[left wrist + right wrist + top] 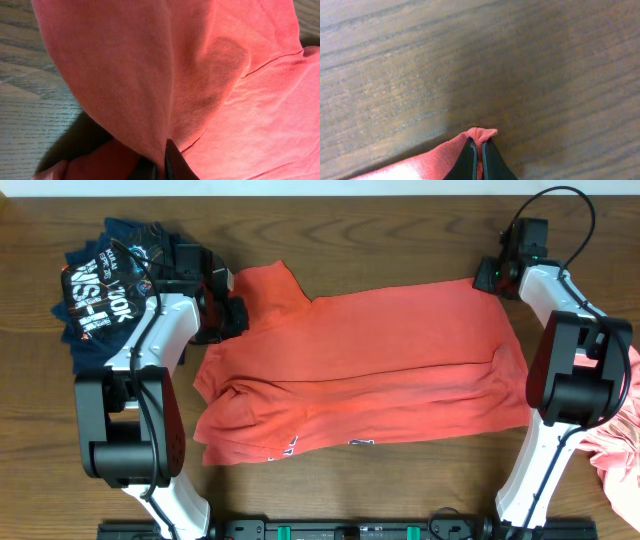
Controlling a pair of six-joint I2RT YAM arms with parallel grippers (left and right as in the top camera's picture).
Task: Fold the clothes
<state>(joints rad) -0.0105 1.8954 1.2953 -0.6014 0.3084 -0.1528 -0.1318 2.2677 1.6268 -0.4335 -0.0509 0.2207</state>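
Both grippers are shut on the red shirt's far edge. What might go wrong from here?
The right gripper pinches only a sliver of the red shirt, so it may slip free on lifting. The left gripper holds a bunched fold, and the shirt's near-left part lies wrinkled, so the fold may come out crooked.

Coral-red shirt [370, 370] across the middle, plain, with a sliver of navy-and-white print [362, 443] peeking at its lower edge. Top left, a navy garment [105, 295] with white lettering. Far right, paler salmon-pink cloth [618, 455]. Dark brown wood-grain table [380, 220] underneath.
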